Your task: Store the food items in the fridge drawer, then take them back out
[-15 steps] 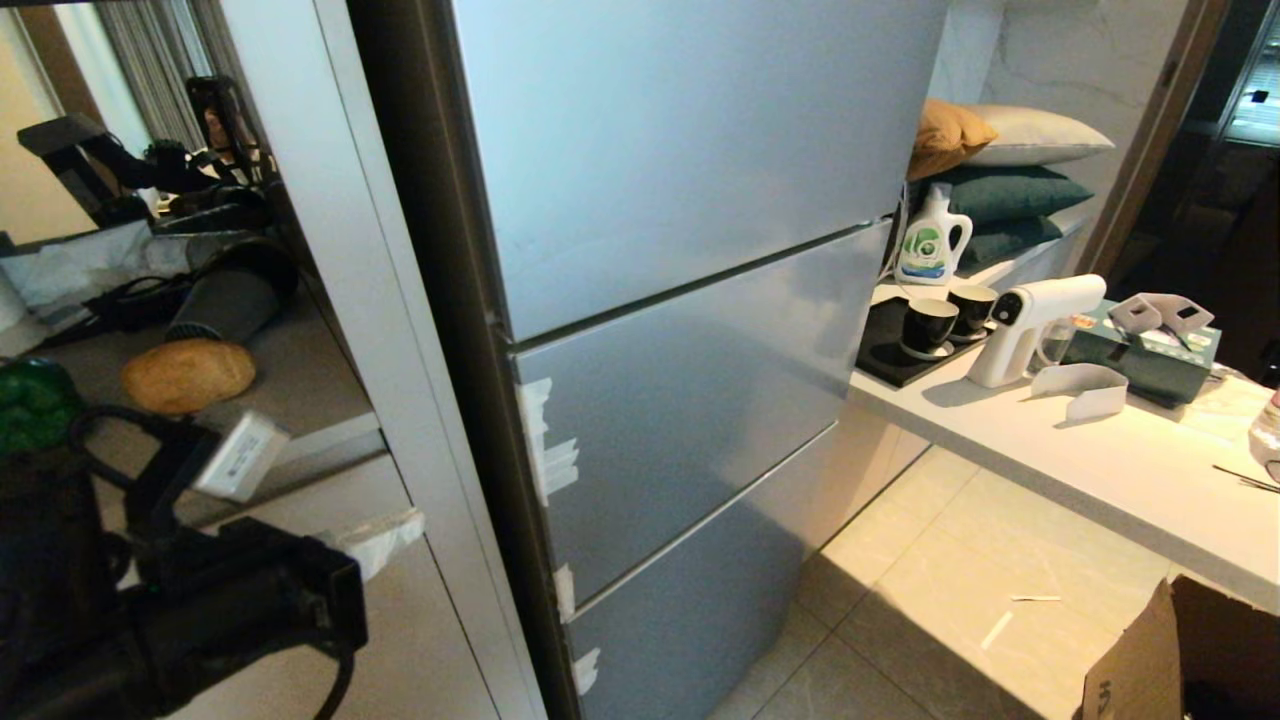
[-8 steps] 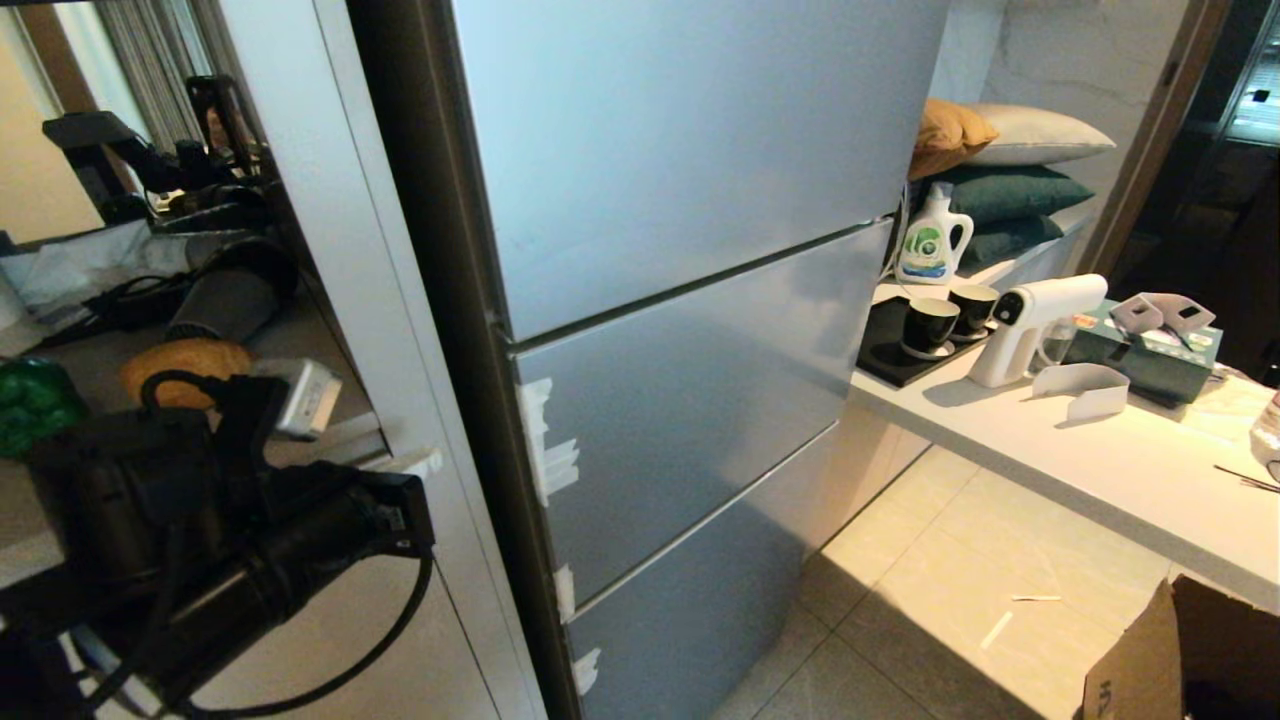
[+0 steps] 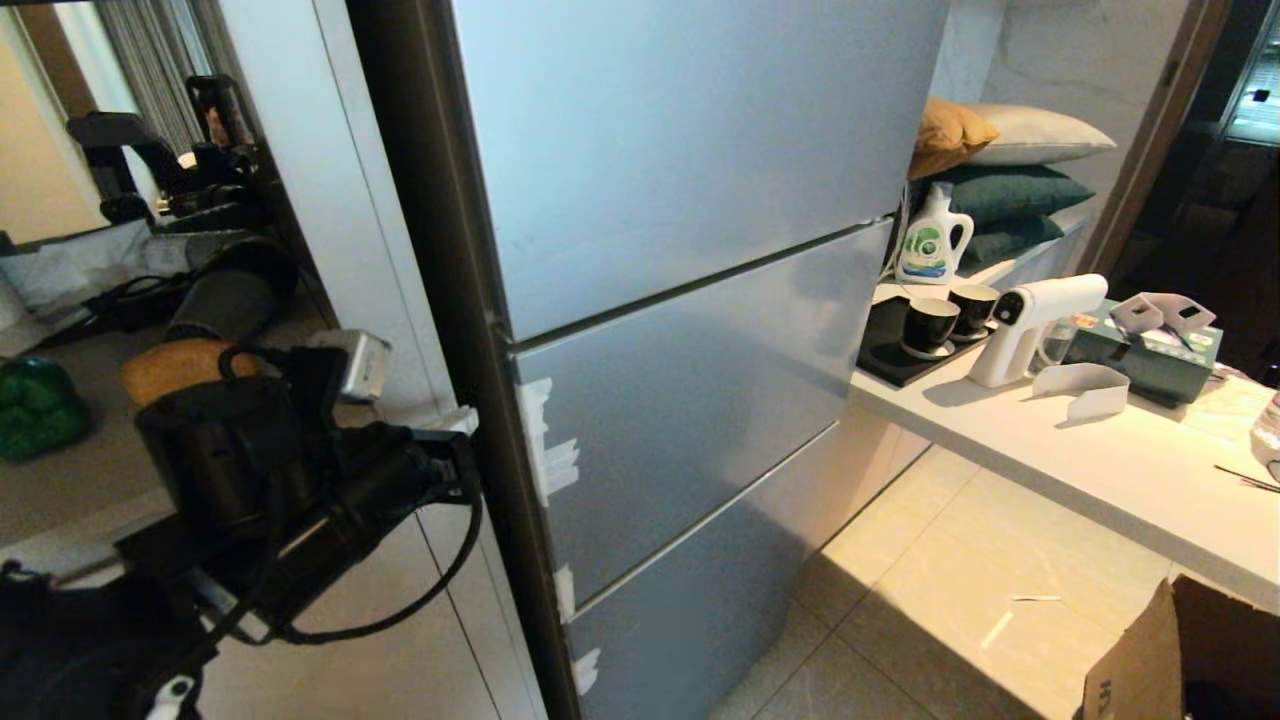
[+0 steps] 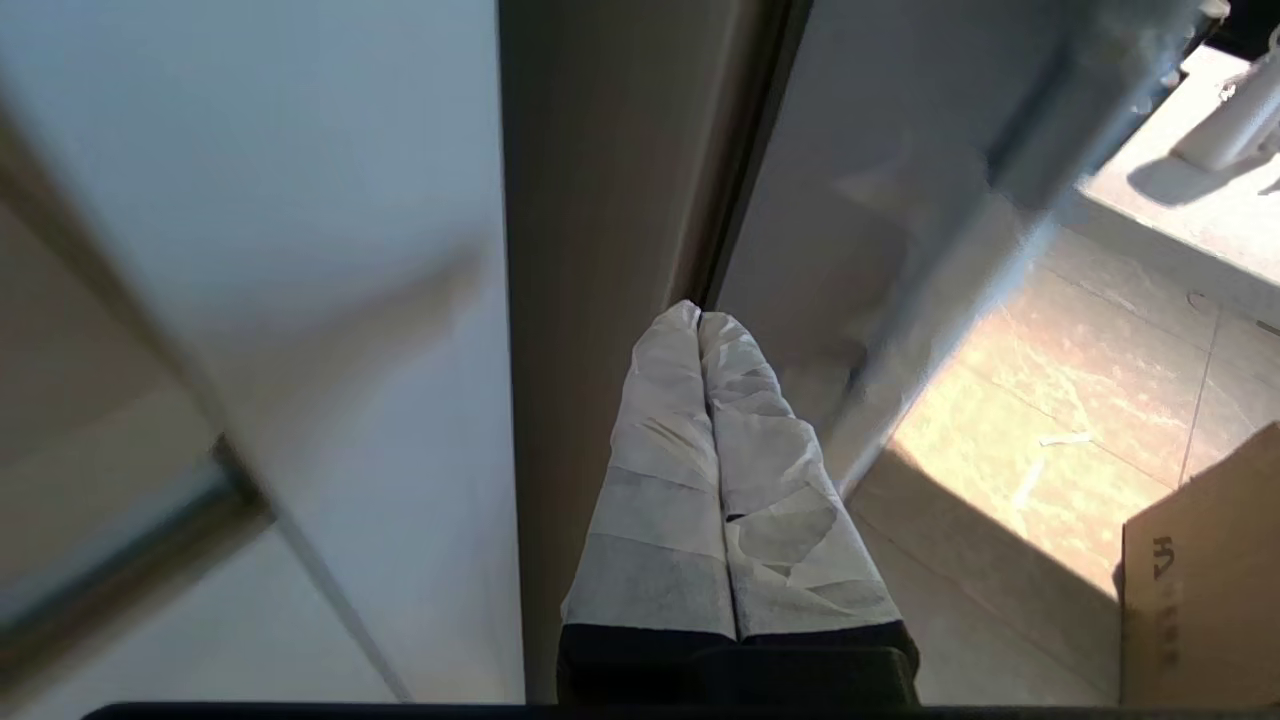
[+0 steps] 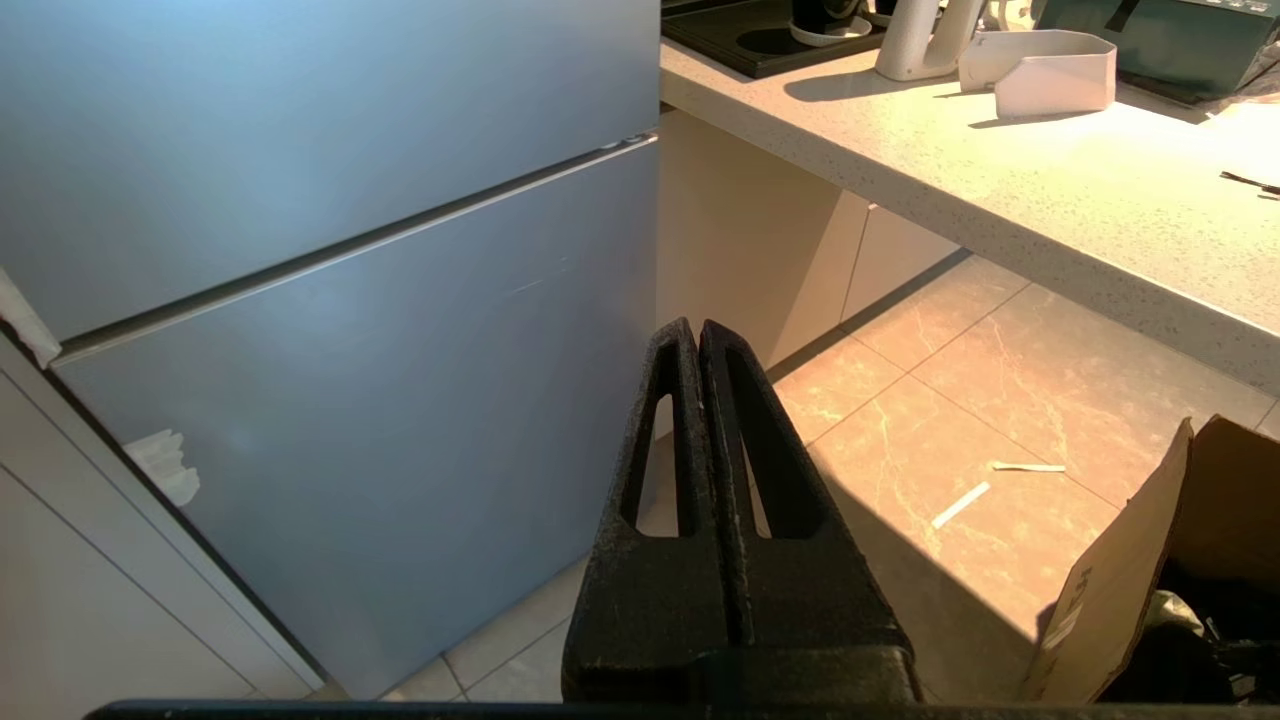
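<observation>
potato [image 3: 165, 368] long axis level, crosswise, beside pepper [image 3: 36, 408].

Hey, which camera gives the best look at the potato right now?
The head view. The potato lies there on the shelf left of the fridge, beside the green pepper, though the left arm hides its lower edge. The left wrist view shows only the fridge's edge and floor, the right wrist view the fridge doors and counter; neither shows the potato.
</observation>
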Controlling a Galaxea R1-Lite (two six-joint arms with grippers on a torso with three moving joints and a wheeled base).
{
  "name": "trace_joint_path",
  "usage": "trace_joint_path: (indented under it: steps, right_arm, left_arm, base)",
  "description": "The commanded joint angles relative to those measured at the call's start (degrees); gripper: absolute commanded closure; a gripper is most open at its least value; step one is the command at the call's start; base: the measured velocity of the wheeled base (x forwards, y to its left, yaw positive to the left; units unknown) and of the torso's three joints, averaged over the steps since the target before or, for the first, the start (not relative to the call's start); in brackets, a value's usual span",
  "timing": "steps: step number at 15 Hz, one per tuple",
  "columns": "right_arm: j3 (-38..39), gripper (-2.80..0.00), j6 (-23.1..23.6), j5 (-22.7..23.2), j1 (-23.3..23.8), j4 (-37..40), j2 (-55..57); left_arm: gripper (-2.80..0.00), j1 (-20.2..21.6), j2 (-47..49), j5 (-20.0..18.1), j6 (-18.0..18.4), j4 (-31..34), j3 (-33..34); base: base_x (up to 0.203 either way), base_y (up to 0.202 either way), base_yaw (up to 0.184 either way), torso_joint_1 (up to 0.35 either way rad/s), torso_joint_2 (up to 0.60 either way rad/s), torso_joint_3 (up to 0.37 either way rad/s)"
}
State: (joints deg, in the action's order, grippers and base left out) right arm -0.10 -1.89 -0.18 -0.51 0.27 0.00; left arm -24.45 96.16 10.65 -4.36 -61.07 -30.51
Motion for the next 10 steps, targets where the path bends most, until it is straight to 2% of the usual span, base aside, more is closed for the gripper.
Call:
trace_joint_path:
  steps: [1, 10]
  right_arm:
    - [0.0, 0.0, 0.0, 0.0, 0.0, 0.0, 0.0]
    - [0.0, 0.0, -0.1, 0.0, 0.0, 0.0, 0.0]
  left_arm:
    - [0.0, -0.2, 2.2, 0.2, 0.0, -0.4, -2.2]
    - [0.0, -2.0, 5.0, 2.1, -0.3, -0.4, -5.4]
  base:
    - [0.0, 0.0, 0.0, 0.0, 0.0, 0.0]
    - [0.0, 0.0, 0.0, 0.0, 0.0, 0.0]
